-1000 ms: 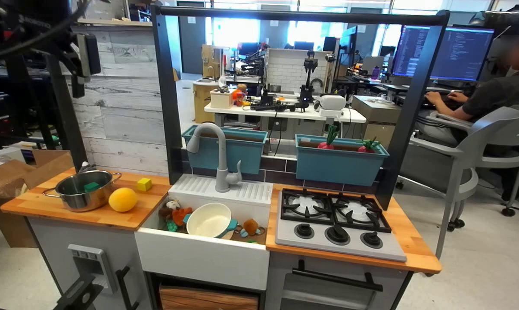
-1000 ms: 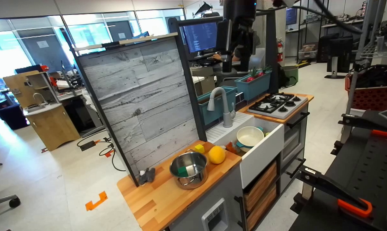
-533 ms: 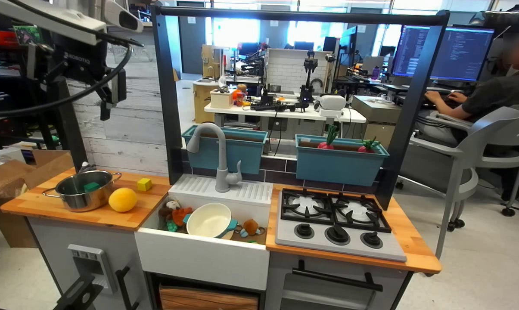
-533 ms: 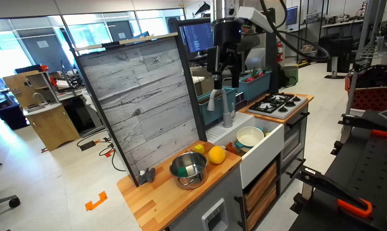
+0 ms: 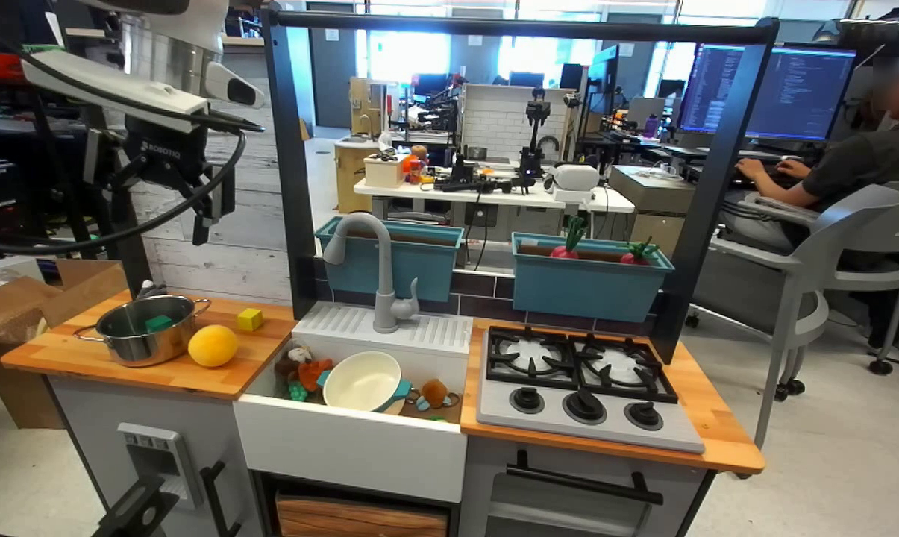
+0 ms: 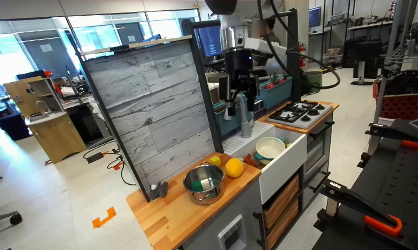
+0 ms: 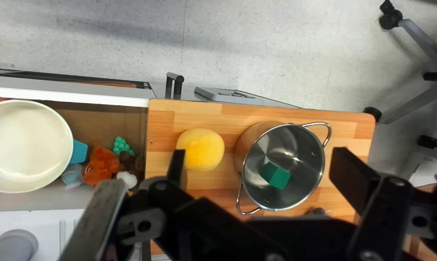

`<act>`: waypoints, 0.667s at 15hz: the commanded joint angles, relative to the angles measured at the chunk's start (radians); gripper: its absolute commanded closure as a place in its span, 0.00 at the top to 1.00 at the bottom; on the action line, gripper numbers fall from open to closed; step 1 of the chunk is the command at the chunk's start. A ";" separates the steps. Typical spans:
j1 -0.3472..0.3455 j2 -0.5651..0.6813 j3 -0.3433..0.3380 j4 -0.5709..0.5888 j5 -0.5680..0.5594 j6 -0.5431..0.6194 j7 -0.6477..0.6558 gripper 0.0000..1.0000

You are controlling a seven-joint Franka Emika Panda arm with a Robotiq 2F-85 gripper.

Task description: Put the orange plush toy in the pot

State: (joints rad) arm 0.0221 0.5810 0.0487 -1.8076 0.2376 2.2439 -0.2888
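Over the wooden counter [image 6: 167, 222], my Robotiq gripper [image 6: 241, 107] hangs spread, holding nothing; the orange plush toy [image 7: 100, 165] lies in the white sink [image 5: 352, 447], not yet picked up; the steel pot [image 6: 214, 195] holds a green block [image 7: 276, 176]; I have grasp, carry and release ahead.

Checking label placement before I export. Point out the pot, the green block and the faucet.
Pot [image 5: 149, 349], in an exterior view: front outer wall.
Green block [image 7: 278, 177], in the wrist view: its brighter face.
Faucet [image 5: 385, 283], in an exterior view: upright neck.
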 commanded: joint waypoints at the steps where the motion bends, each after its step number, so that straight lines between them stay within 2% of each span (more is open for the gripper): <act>1: -0.008 0.080 0.012 0.087 -0.048 -0.010 0.062 1.00; 10: 0.001 0.248 0.005 0.236 -0.108 -0.031 0.148 1.00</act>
State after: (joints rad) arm 0.0226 0.7588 0.0489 -1.6591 0.1593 2.2433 -0.1851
